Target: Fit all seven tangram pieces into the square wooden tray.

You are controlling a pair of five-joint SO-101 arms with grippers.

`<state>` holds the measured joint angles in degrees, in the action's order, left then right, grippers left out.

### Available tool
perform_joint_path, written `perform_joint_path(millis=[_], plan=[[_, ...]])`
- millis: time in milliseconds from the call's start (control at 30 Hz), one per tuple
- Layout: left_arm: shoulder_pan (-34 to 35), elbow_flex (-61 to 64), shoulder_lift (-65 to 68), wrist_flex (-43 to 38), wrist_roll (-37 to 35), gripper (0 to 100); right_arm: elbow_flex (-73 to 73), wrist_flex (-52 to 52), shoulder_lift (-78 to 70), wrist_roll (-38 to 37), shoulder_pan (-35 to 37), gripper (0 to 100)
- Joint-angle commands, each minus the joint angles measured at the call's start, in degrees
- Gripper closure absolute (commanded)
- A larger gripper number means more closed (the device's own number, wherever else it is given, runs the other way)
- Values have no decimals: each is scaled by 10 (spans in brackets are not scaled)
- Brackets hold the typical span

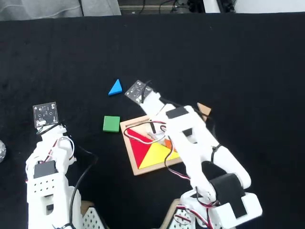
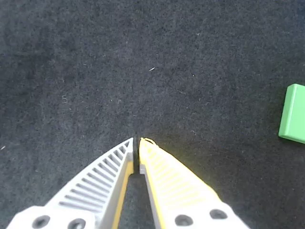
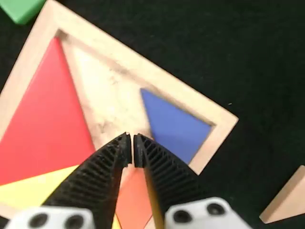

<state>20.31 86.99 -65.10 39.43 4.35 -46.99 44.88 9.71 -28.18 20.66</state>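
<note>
The square wooden tray (image 1: 127, 149) lies at mid-table under my right arm (image 1: 190, 138). In it are a red triangle (image 3: 43, 129), a yellow triangle (image 3: 28, 191), a blue triangle (image 3: 174, 126) and an orange piece (image 3: 133, 202), around a patch of bare tray floor. My right gripper (image 3: 132, 143) is shut and holds nothing, its tips just above the tray's middle over the orange piece. A green square (image 1: 111, 123) lies left of the tray, a blue triangle (image 1: 115, 88) beyond it, and a tan piece (image 1: 204, 109) to the right. My left gripper (image 2: 137, 141) is shut over bare cloth, left of the green square (image 2: 293, 114).
Black cloth covers the table. The left arm (image 1: 45, 171) stands at the near left, well apart from the tray. A cable loops on the cloth between the two arm bases. The table is bare beyond the loose blue triangle.
</note>
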Motion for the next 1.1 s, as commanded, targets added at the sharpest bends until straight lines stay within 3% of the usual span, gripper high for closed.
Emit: perform_joint_path(millis=[0, 1067], plan=[[-7, -6, -3, -9, 6, 967, 34, 5, 0, 2, -21, 988], [-7, -6, -3, -9, 6, 967, 50, 10, -27, 1, -34, 988]])
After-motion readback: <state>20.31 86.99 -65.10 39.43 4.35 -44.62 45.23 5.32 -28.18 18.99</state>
